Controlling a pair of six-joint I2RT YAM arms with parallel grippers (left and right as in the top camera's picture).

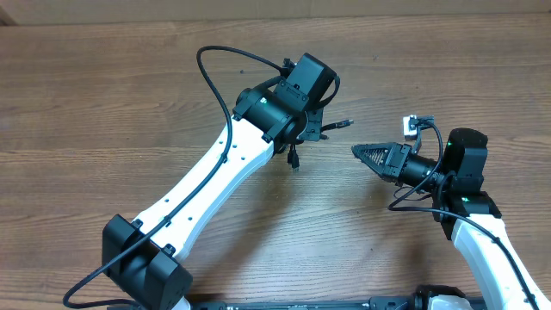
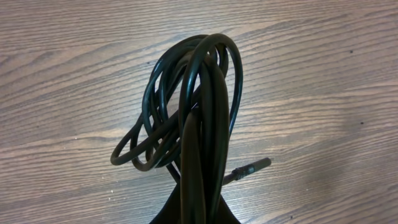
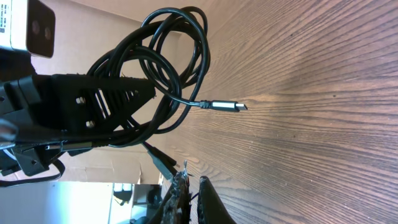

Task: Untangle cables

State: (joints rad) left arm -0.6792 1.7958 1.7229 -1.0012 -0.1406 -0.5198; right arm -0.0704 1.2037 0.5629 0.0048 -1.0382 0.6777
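Plugs stuck out of the cables [image 2: 208, 74] clenched in the left gripper [image 2: 194, 134], one just ahead of the closed, empty right gripper [image 1: 357, 151].

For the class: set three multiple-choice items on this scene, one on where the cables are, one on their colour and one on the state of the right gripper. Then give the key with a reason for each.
1. Where are the cables?
A. in a box
B. bunched in the left gripper
C. wound on a spool

2. What colour are the cables?
A. white
B. red
C. black

3. How is the right gripper?
A. shut, holding nothing
B. wide open
C. shut on the cables

Key:
1 B, the right wrist view shows the left gripper clamped on the loops.
2 C, every strand is black.
3 A, overhead it tapers shut, apart from the bundle.
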